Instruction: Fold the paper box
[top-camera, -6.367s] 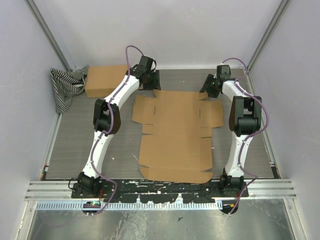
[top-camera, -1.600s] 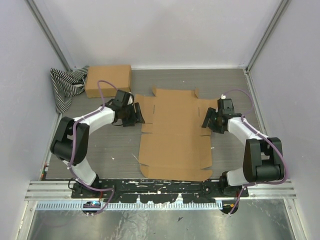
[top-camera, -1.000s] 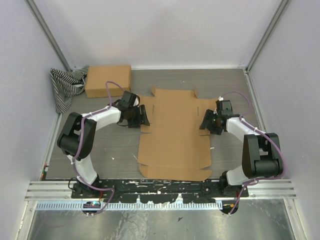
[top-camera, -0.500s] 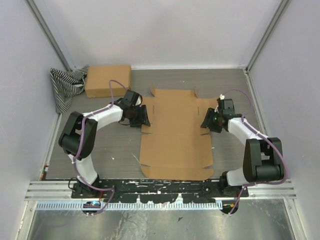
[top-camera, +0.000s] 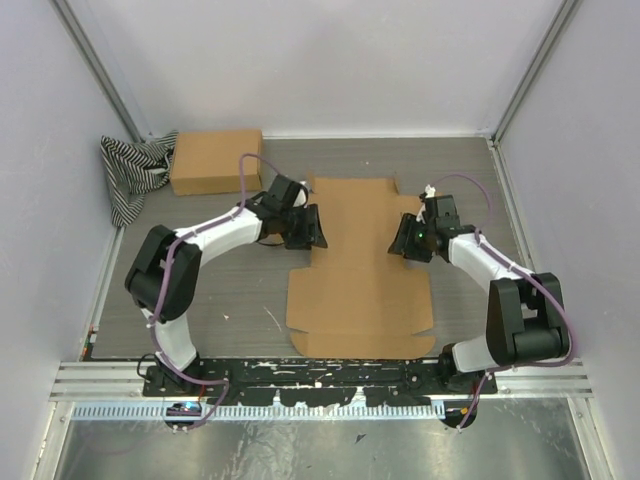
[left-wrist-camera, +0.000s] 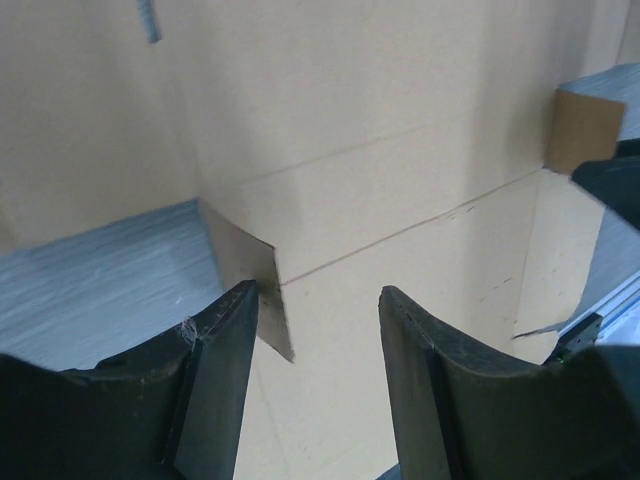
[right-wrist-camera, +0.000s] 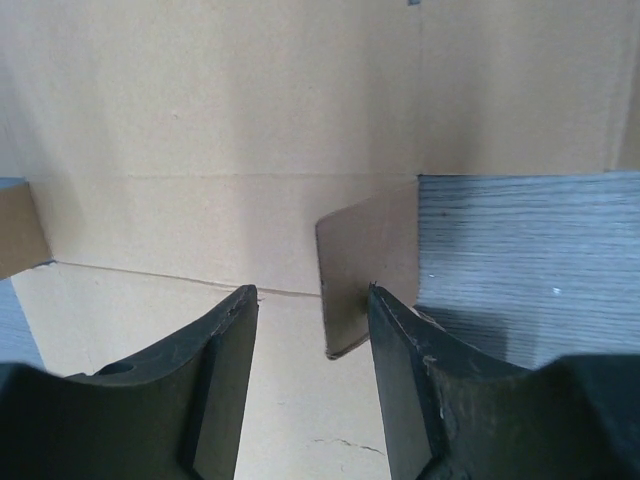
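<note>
So the paper box (top-camera: 360, 270) sits mid-table, mostly flat, with its near end close to the arm bases and its far end reaching toward the back wall. It's plain brown corrugated card with crease lines and a slit or two showing. The left gripper (top-camera: 310, 228) is at the box's left edge about halfway up, and the right gripper (top-camera: 398, 240) mirrors it on the right edge. From above, both wrists cover the edges they're working, so the side flaps are hard to make out there. The wrist cams help: the left fingers (left-wrist-camera: 225, 340) are spread, with a small upright tab right by one fingertip and flat-lying cardboard filling much of the view behind. It's the same on the right, where the fingers (right-wrist-camera: 400, 350) are spread and a little tab stands just beside the inner one. Off in the far-left corner there's another brown cardboard box (top-camera: 215, 160), touching a crumpled black-and-white striped cloth (top-camera: 130, 170), both well apart from the action on the grey table (top-camera: 240, 300).
</note>
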